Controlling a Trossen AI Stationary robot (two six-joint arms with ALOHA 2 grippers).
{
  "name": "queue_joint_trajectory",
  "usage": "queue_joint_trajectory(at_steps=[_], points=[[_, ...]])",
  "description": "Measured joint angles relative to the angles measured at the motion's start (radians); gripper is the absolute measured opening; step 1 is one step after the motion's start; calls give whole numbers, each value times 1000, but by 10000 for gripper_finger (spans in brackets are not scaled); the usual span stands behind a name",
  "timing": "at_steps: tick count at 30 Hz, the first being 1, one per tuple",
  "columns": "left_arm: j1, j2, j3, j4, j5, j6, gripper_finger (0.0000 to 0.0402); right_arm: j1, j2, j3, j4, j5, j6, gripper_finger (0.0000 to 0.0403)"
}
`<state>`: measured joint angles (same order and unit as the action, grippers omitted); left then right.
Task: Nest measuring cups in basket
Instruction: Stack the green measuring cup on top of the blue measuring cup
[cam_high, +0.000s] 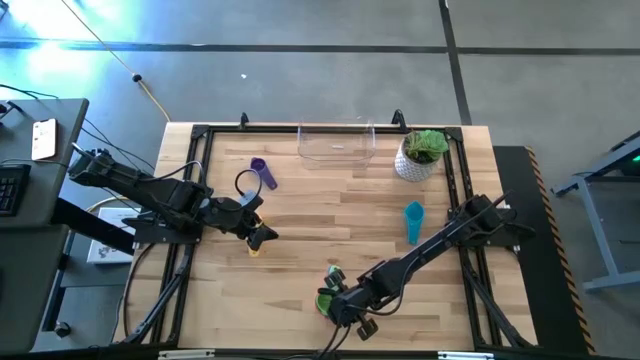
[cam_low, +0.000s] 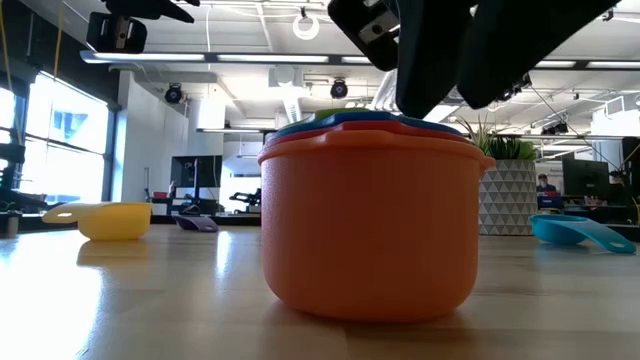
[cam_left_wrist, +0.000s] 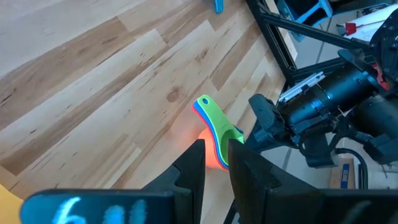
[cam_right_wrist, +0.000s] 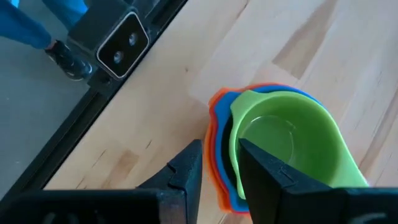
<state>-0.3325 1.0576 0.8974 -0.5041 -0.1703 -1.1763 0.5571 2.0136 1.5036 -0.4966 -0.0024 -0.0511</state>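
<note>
We saw our right gripper (cam_right_wrist: 217, 171), fingers slightly parted, poised over the nested stack: glossy green cup (cam_right_wrist: 289, 146) inside blue, inside orange cup (cam_low: 370, 225). Our left gripper (cam_high: 262, 236), fingers narrowly parted and empty, hovered above the yellow cup (cam_low: 108, 219). The clear rectangular basket (cam_high: 336, 143) sat well apart, empty.

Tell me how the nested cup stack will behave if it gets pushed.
The stack sits wide and squat on a flat base, so it would probably slide rather than tip. It looks like thin plastic, likely light. The green cup sits loosely inside, so it may shift.
</note>
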Motion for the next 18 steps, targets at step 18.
queue_joint_trajectory(at_steps=[18], points=[[0, 0, 0, 0, -20, 2, 60, -10, 26, -2, -12, -10, -28, 94]])
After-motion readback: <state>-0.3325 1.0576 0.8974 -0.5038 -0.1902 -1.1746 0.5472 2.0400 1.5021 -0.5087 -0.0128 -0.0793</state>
